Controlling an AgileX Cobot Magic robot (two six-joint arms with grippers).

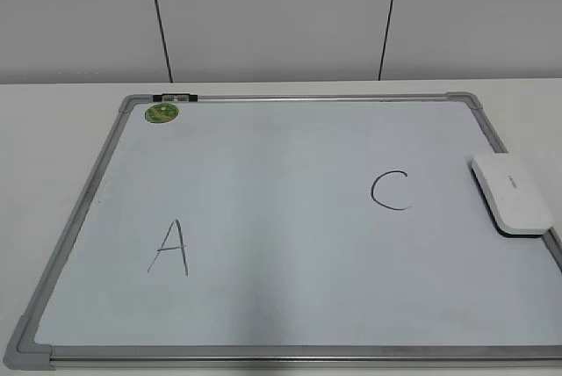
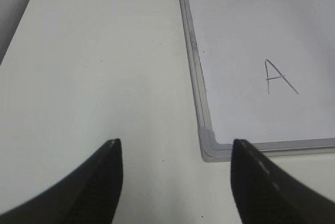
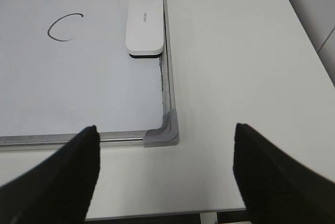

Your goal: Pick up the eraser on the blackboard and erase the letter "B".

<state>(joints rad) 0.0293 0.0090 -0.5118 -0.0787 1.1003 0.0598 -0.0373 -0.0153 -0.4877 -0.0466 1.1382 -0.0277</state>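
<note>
The blackboard (image 1: 290,218) is a white board in a grey frame, lying flat on the table. A black "A" (image 1: 169,249) is at its left and a black "C" (image 1: 390,190) at its right. No letter "B" shows between them; that part of the board is blank. The white eraser (image 1: 511,193) lies on the board against its right edge, also in the right wrist view (image 3: 144,28). My left gripper (image 2: 175,153) is open and empty over the bare table left of the board's near left corner. My right gripper (image 3: 165,140) is open and empty above the board's near right corner (image 3: 165,130).
A small round green sticker (image 1: 162,112) sits at the board's far left corner, beside a black clip (image 1: 174,96) on the frame. White table (image 2: 94,77) surrounds the board. The table's near edge (image 3: 157,214) shows under my right gripper. A panelled wall stands behind.
</note>
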